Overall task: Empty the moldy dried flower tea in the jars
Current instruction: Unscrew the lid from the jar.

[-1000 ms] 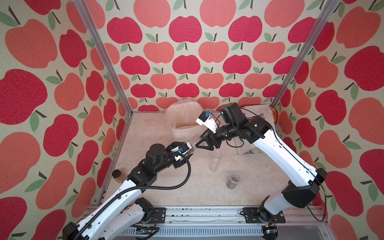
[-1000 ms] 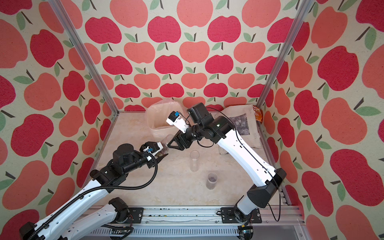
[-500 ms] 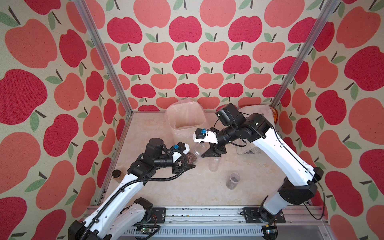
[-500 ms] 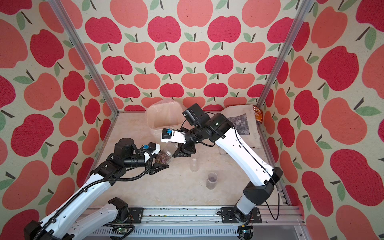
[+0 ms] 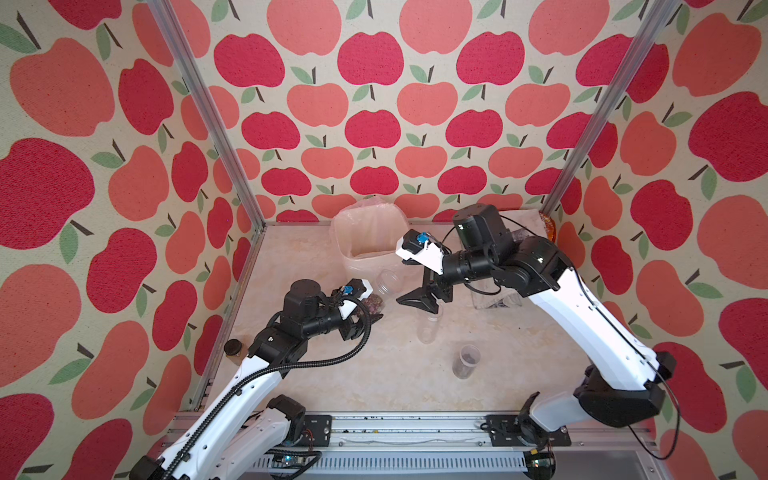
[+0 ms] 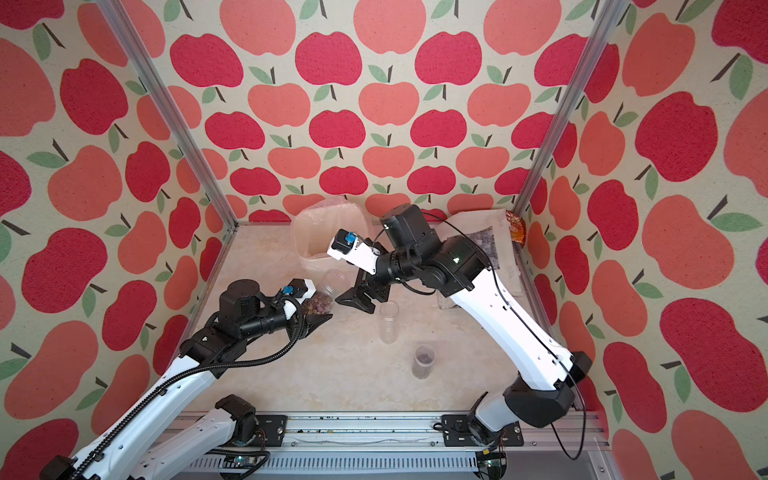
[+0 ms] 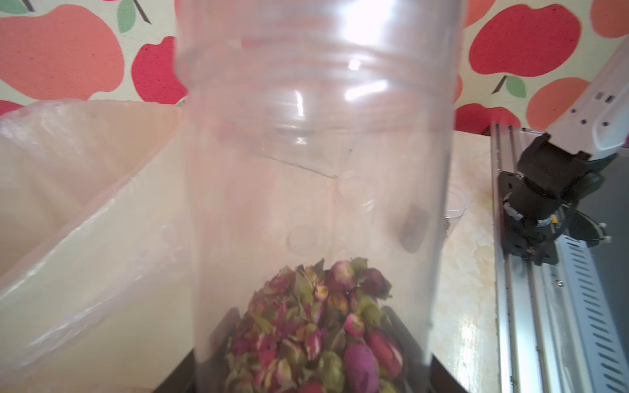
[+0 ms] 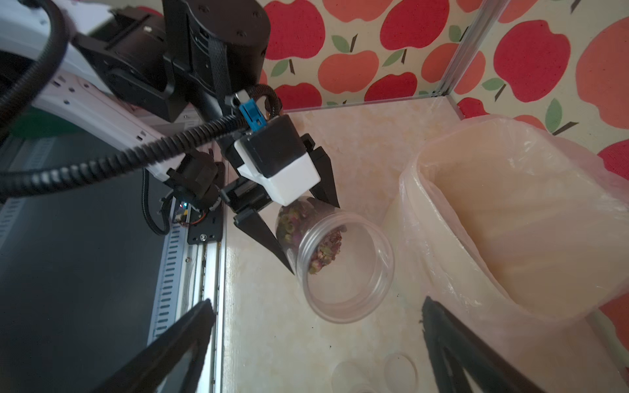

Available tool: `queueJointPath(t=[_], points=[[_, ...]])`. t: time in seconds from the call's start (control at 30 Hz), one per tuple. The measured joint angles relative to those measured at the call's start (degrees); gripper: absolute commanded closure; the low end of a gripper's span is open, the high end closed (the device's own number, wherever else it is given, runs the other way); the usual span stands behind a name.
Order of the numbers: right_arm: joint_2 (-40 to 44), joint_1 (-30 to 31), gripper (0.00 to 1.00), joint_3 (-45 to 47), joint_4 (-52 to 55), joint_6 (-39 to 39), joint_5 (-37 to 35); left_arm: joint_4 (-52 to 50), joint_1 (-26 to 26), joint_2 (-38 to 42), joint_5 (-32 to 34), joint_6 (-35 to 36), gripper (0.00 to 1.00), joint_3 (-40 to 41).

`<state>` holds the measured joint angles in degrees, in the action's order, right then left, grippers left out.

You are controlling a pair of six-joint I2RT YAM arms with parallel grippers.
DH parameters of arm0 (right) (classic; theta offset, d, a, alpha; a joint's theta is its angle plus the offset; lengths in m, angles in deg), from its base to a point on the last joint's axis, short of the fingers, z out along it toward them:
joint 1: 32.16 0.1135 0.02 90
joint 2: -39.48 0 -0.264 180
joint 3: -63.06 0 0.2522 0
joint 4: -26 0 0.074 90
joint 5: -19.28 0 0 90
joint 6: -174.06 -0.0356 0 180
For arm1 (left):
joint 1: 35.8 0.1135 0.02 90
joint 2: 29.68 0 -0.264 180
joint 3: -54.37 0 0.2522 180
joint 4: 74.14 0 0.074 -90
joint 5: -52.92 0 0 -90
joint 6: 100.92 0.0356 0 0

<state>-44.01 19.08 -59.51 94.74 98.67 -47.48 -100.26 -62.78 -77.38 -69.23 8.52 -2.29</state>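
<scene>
My left gripper is shut on the base of a clear jar. The jar has no lid and tilts, mouth towards the cream bin. Pink-green dried flower tea is piled at its bottom. My right gripper hangs wide open and holds nothing, just right of the jar's mouth. Two more jars stand upright on the table. One looks empty. The other holds dark bits.
The lined bin stands at the back centre. The empty-looking jar stands on the table below my right gripper. A printed cloth and an orange item lie back right. A small dark-capped pot stands at the left edge.
My right gripper has opened wide and risen a little. My left gripper has kept its hold on the jar.
</scene>
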Motion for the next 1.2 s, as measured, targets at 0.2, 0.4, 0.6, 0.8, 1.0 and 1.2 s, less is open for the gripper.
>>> queueJointPath(t=[0.2, 0.4, 0.6, 0.8, 1.0, 1.2], points=[[5.2, -4.2, 0.01, 4.5, -8.6, -25.9, -1.8, 2.2, -3.0, 0.0, 10.4, 4.2, 1.0, 0.0], [1.5, -5.6, 0.01, 7.7, -9.5, -40.6, -2.3, 3.0, -9.4, 0.0, 20.2, 10.6, 1.0, 0.0], [-1.4, -5.6, 0.01, 9.0, -9.1, -44.8, -1.7, 3.3, -11.1, 0.0, 25.3, 13.8, 1.0, 0.0], [-2.0, -5.6, 0.07, 10.2, -9.2, -46.2, 1.0, 3.4, -11.2, 0.0, 26.8, 14.8, 1.0, 0.1], [-2.9, -5.5, 0.09, 11.7, -9.6, -46.7, 4.1, 3.4, -11.2, 0.0, 26.9, 14.8, 1.0, 0.1], [-4.5, -4.7, 0.29, 11.7, -9.6, -46.9, 6.1, 3.2, -11.2, -0.4, 27.0, 14.8, 1.0, 0.1]])
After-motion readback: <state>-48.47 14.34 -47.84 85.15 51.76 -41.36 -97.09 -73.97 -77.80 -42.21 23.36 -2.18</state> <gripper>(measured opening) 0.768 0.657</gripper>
